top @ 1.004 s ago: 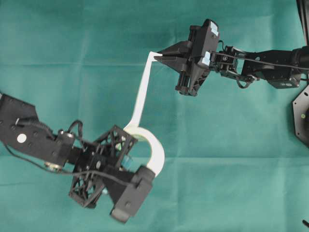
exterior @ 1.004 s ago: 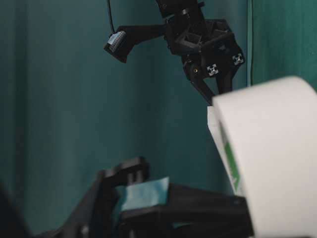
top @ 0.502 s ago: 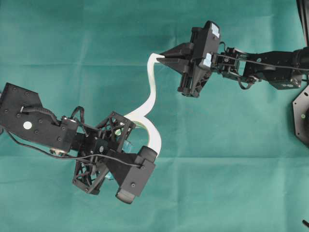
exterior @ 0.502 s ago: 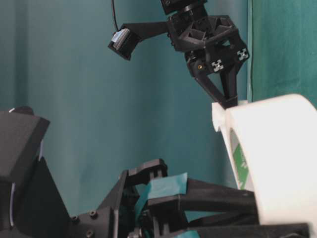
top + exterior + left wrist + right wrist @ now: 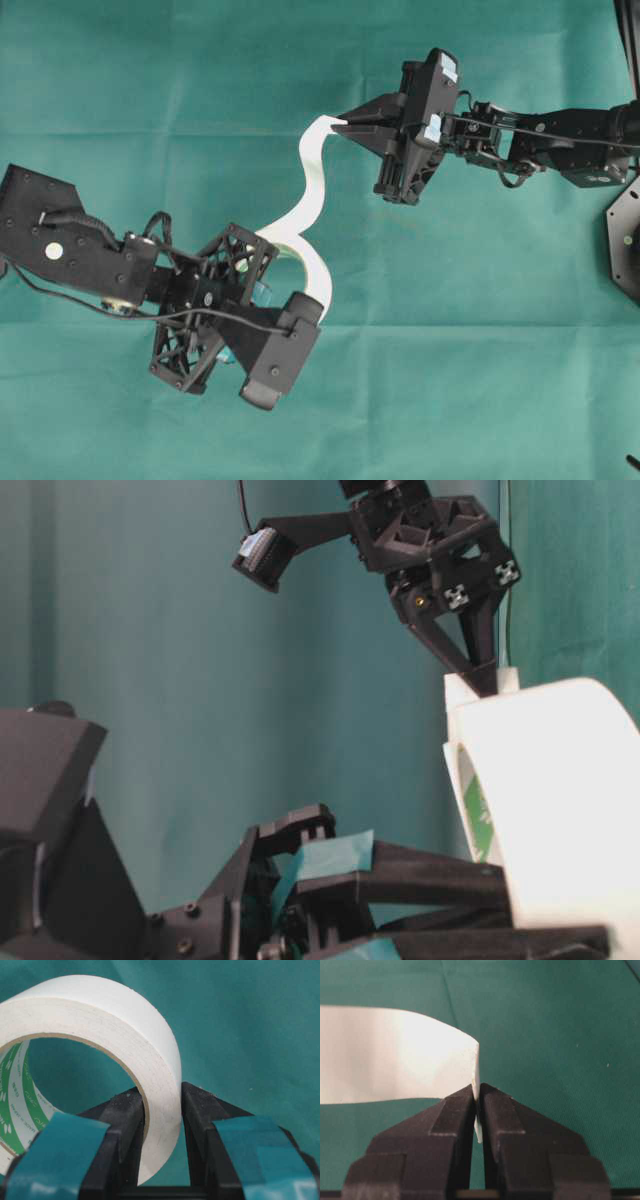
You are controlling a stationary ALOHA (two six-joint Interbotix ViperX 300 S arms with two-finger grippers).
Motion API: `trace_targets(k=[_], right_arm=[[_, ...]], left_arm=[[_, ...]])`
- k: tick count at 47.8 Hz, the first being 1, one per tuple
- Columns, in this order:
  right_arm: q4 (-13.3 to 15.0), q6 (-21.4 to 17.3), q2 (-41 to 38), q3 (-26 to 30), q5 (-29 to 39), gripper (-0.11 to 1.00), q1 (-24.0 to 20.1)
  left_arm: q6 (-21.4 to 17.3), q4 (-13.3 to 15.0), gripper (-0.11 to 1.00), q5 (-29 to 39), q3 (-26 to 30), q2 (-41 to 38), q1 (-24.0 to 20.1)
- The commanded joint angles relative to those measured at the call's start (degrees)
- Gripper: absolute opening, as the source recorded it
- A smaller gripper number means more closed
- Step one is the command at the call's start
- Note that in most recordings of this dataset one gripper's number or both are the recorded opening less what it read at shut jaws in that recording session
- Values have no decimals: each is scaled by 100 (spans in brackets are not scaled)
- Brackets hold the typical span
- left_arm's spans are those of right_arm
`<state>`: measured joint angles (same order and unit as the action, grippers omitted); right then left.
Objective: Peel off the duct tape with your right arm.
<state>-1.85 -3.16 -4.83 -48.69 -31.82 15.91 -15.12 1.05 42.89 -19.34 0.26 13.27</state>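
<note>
The duct tape (image 5: 318,282) is a white roll with a green-printed core, standing on edge above the green cloth. My left gripper (image 5: 300,297) is shut on the roll's wall (image 5: 100,1015), with one finger (image 5: 125,1115) inside the ring and the other outside. A loose white strip (image 5: 312,175) curves in an S from the roll up to my right gripper (image 5: 338,124). That gripper (image 5: 477,1091) is shut on the strip's end (image 5: 390,1055). In the table-level view the right gripper (image 5: 487,685) hangs just above the roll (image 5: 560,800).
Green cloth (image 5: 480,350) covers the whole table. A black base plate (image 5: 625,240) sits at the right edge. The right arm (image 5: 560,140) reaches in from the upper right, and the left arm (image 5: 60,250) comes in from the left.
The strip was stretched straight between the grippers and now hangs slack in an S-curve. The left gripper, still holding the roll, has moved up toward the right gripper, which has shifted slightly right.
</note>
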Motion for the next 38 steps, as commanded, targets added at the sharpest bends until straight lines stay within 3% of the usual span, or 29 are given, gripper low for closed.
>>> trace_targets(k=[1, 38], right_arm=[[-9, -9, 114, 0, -26, -9, 18], [158, -44, 123, -97, -26, -9, -18]], left_arm=[[-9, -18, 19, -18, 62, 229, -62], [-9, -18, 19, -18, -88, 220, -272]])
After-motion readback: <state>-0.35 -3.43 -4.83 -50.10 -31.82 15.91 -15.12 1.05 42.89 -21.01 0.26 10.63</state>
